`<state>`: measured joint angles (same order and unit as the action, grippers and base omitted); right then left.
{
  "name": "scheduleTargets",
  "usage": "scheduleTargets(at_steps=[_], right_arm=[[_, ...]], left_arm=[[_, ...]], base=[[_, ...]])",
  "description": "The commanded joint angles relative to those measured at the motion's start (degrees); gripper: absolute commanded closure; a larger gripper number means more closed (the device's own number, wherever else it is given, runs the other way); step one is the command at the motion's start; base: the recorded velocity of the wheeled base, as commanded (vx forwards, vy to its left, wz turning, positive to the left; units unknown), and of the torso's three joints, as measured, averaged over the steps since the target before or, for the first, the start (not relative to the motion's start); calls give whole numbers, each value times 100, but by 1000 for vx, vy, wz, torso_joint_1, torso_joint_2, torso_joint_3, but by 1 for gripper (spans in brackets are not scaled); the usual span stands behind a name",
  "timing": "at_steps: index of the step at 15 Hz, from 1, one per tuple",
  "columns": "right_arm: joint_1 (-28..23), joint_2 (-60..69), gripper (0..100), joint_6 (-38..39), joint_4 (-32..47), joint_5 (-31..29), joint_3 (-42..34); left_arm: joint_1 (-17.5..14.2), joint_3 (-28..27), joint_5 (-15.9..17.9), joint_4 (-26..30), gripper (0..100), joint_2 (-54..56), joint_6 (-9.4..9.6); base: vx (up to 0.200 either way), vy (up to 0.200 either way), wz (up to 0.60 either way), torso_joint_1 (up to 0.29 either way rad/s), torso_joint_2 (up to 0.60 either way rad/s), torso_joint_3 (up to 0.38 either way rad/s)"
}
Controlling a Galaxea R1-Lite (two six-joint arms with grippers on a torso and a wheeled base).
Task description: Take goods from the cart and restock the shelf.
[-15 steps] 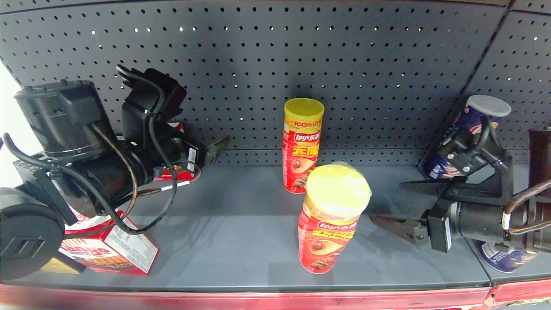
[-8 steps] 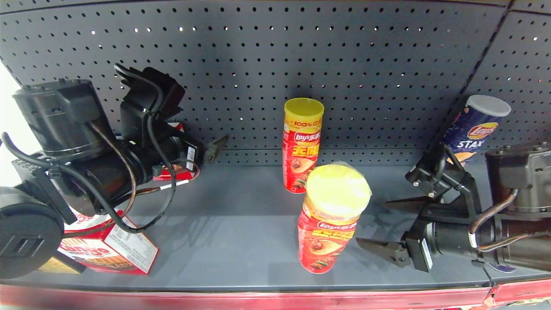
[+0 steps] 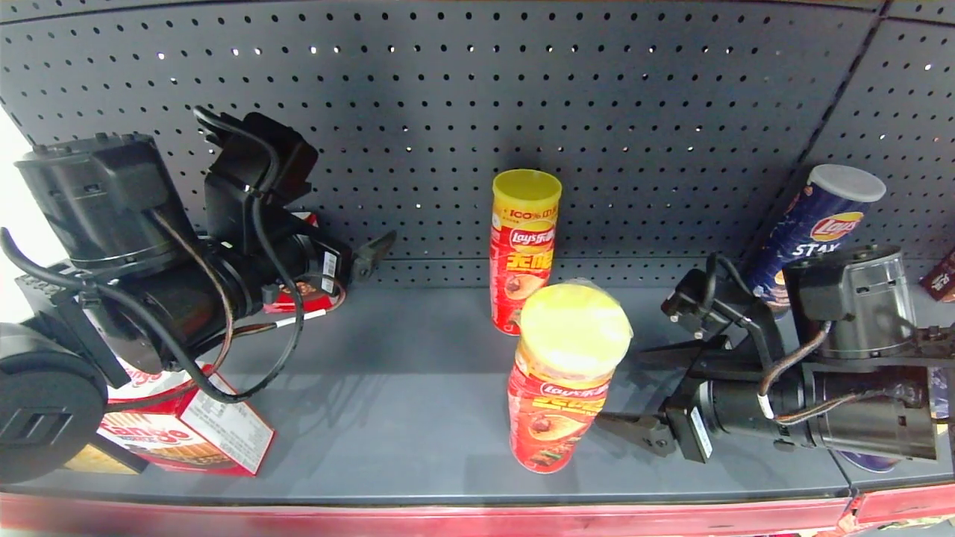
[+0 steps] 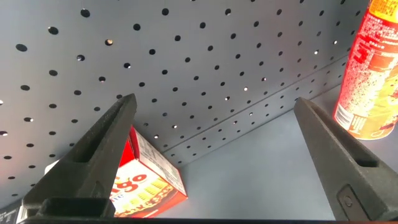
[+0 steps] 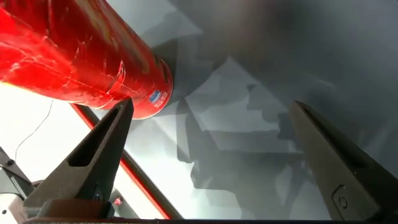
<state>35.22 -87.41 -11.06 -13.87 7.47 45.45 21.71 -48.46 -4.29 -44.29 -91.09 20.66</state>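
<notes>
Where the flat grey metal shelf [image 3: 418, 388] meets its perforated back panel [image 3: 597, 112], the left gripper [image 4: 214, 106] hangs near the back left corner, its wedge-shaped black fingers spread wide and holding nothing. The right gripper [image 3: 623, 388] sits low over the right half of the surface, likewise released, its near finger just beside the front can [image 3: 563, 380]. That can, a glossy red cardboard tube with a yellow plastic lid, stands near the front edge at the middle. A matching back can [image 3: 522, 250] stands upright against the back panel, behind it. A dark blue tube [image 3: 813, 224] with a grey lid leans at the back right. A red carton [image 3: 201, 432] lies at the front left corner, and another red box [image 4: 149, 180] rests by the back panel beyond the left gripper.
</notes>
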Motion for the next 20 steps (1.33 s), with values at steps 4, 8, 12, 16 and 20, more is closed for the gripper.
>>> scheduleTargets(at_steps=[4, 8, 12, 16, 20], right_arm=[[108, -215, 0, -28, -10, 0, 140], [161, -286, 0, -116, -19, 0, 184], [20, -75, 0, -107, -116, -18, 122], [-384, 664, 0, -98, -291, -106, 105], [-665, 1745, 0, -90, -291, -141, -89]], left_arm=[[0, 12, -2, -1, 0, 3, -1], [0, 3, -2, -1, 0, 3, 8], [0, 38, -2, 8, 0, 65, -1], [9, 381, 86, 43, 0, 399, 25], [0, 741, 209, 166, 0, 838, 34]], base=[[0, 0, 0, 0, 0, 0], [0, 0, 0, 0, 0, 0], [0, 0, 0, 0, 0, 0], [0, 0, 0, 0, 0, 0], [0, 0, 0, 0, 0, 0]])
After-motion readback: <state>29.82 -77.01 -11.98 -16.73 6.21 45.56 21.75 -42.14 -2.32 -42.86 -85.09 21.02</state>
